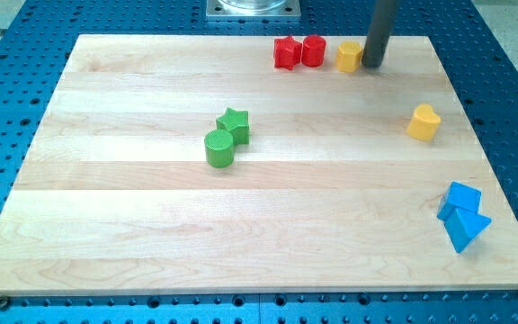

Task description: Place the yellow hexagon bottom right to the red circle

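My tip touches the yellow hexagon on its right side (a bare rod, gripping nothing), the red circle just left.

Bright, even light falls from above on the pale desk, with no glare on the wood. Shadows are short and soft, hugging the green cylinder and the yellow heart. Focus is slightly soft throughout, and block edges look faintly fuzzy.
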Controlling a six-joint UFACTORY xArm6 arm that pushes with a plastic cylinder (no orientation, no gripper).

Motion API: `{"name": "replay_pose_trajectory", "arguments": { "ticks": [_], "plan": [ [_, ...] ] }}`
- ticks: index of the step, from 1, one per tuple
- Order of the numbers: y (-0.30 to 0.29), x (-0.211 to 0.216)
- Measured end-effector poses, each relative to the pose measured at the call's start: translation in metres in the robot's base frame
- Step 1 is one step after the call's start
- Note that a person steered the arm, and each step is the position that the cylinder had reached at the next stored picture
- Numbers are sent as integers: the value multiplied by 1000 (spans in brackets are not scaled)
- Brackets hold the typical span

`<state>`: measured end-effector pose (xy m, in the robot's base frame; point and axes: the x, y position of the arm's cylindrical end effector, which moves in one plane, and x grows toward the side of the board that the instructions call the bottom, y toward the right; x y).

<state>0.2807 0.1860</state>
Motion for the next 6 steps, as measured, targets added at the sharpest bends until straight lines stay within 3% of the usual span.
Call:
{"name": "replay_pose_trajectory", "arguments": {
  "ticks": [1,2,3,4,5,6],
  "plan": [
    [8,-60],
    [-11,-65],
    [-4,-12],
    [14,-7],
    [8,-66],
    [-14,-50]
  ]
}}
